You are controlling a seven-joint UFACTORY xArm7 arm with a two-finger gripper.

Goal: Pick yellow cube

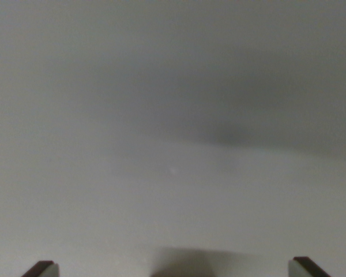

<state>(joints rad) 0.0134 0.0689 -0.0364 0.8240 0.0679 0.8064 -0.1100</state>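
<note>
Two dark fingertips (pixel 41 268) poke up from the bottom edge of the wrist view, one at the lower left and one at the lower right, set wide apart with nothing between them, so the gripper (pixel 176 268) stands open. Between them at bottom centre lies a soft dark shadow (pixel 187 262). The rest is a blurred pale grey surface (pixel 132 190) (darker toward the upper right of the frame). The yellow cube does not show anywhere in this view.
</note>
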